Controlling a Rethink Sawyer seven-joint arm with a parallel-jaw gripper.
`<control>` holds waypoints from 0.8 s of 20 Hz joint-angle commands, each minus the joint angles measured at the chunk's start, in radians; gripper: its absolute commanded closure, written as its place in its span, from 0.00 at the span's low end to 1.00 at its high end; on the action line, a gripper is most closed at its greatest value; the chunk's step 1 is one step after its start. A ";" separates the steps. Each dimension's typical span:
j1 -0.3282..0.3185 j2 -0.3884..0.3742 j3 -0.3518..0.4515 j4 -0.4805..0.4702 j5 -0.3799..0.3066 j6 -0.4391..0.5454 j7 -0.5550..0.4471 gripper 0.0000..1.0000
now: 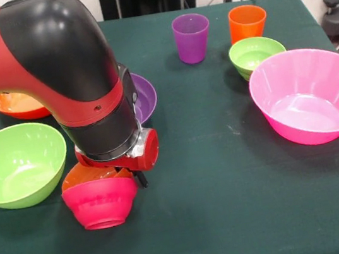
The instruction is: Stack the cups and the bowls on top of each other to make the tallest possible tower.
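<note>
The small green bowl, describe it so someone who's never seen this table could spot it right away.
Find the huge pink bowl. Just behind it, in front of the orange cup, sits the small green bowl. It is far smaller than the lime bowl across the table.

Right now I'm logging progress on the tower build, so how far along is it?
Barely started. Done: a small orange bowl sits nested in the small red-magenta bowl. In hand: the arm's wrist hangs right over that pair, hiding the gripper. Left: the purple cup, orange cup, small green bowl, pink bowl, lime green bowl, purple bowl and far orange bowl all stand loose.
</note>
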 commanded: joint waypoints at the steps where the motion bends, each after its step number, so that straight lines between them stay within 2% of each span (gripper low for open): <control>1: 0.040 -0.010 -0.011 0.035 0.011 0.113 0.016 1.00; 6: 0.048 -0.075 -0.014 0.121 0.101 0.197 0.122 1.00; 11: 0.064 -0.101 -0.032 0.135 0.161 0.272 0.168 1.00; 16: 0.085 -0.117 -0.046 0.134 0.239 0.374 0.260 1.00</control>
